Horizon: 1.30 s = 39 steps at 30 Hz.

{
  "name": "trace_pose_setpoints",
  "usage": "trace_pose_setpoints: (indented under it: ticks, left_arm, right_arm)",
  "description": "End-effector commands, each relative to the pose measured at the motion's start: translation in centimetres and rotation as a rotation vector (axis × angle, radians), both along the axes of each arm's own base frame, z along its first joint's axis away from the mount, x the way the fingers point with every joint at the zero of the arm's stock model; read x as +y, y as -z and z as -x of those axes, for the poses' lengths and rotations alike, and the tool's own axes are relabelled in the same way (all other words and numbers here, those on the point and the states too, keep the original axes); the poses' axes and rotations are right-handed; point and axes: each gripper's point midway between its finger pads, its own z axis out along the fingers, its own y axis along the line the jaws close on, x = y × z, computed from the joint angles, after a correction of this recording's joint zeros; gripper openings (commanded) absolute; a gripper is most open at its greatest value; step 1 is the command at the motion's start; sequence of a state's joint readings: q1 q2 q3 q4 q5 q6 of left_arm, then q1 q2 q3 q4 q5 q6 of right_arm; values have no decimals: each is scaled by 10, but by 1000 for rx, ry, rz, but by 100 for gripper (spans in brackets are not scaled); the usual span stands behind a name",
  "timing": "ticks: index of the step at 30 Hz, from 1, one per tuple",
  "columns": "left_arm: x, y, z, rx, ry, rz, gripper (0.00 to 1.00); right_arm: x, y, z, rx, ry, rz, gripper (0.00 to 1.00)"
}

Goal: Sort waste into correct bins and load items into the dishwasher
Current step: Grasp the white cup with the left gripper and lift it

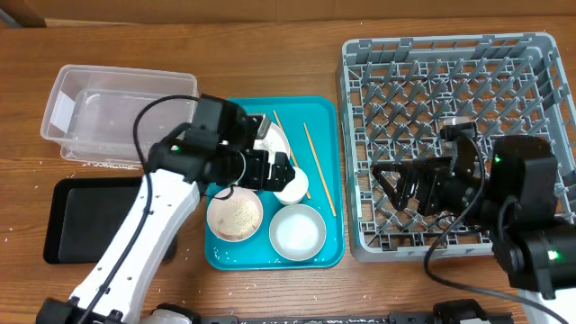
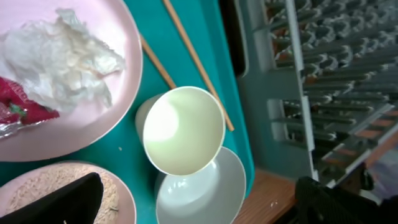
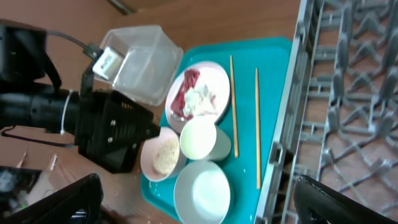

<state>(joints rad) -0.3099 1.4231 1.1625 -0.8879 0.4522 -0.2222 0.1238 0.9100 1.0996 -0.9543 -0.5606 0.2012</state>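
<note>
Empty white cup [image 2: 183, 130] upright on tray [image 2: 202, 31] btwn plate [image 2: 74, 134] & bowl [image 2: 217, 193]; L gripper [image 2: 199, 202], R gripper [image 3: 202, 199] jaws open; plate half-hidden overhead.

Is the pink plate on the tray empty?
No, the pink plate holds a crumpled white napkin and a red scrap.

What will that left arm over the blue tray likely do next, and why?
Probably lower the left tool onto the paper cup and close on it. In the wrist view the tool is open and holding nothing, and the cup sits centred right ahead of it on the tray.
</note>
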Motion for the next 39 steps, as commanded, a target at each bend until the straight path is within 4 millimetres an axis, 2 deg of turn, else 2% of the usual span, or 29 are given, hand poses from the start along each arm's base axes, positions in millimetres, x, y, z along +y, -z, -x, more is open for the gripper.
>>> trace_pose_setpoints:
  ticks: [1, 2, 6, 7, 10, 14, 17, 18, 21, 25, 27, 29, 30, 33, 35, 36, 38, 39]
  left_arm:
    - [17, -2, -13, -49, -90, -95, 100]
    - [21, -5, -15, -70, -96, -114, 100]
    - [10, -9, -12, -64, -57, -57, 100]
    - [10, -9, -13, -68, -57, -56, 92]
    - [10, -6, -13, -80, -58, -98, 82]
    - [8, 18, -13, -92, -51, -273, 78]
    - [-5, 38, -13, -78, -9, -327, 78]
    - [-10, 54, -15, -53, -1, -353, 76]
    - [-8, 74, -21, -11, -32, -380, 70]
    - [-8, 84, -28, 0, -52, -380, 56]
    - [-10, 82, -29, -7, -52, -371, 38]
    - [-11, 81, -28, -4, -48, -363, 13]
    - [-12, 79, -27, 4, -45, -358, 4]
    - [-11, 65, -26, 28, -47, -337, 4]
    - [-6, 47, -30, 29, -67, -309, 4]
    - [-4, 36, -33, 25, -75, -282, 4]
    - [-2, 15, -38, 8, -66, -206, 4]
    - [-4, -4, -41, -9, -34, -110, 4]
  right_arm:
    - [1, 1, -3, 51, 6, -22, 100]
    - [5, 6, -5, 104, 7, -52, 100]
    - [8, 19, -12, 163, -1, -58, 100]
    - [9, 24, -15, 187, -1, -55, 100]
    - [9, 32, -19, 214, -2, -50, 98]
    - [12, 30, -19, 214, -17, -64, 89]
    - [19, 20, -11, 198, -59, -102, 87]
    - [23, 13, -3, 163, -99, -110, 87]
    - [27, 6, 6, 131, -121, -100, 87]
    - [31, 2, 11, 116, -140, -101, 87]
    - [32, 3, 12, 118, -144, -101, 87]
    - [32, 3, 11, 119, -144, -100, 87]
    - [32, 3, 10, 118, -143, -100, 87]
    - [29, 5, 7, 112, -124, -83, 87]
    - [23, 8, 2, 105, -90, -51, 90]
    - [17, 11, -3, 93, -54, -19, 94]
    - [11, 12, -11, 73, -15, 14, 95]
    - [11, 10, -12, 60, -16, 11, 96]
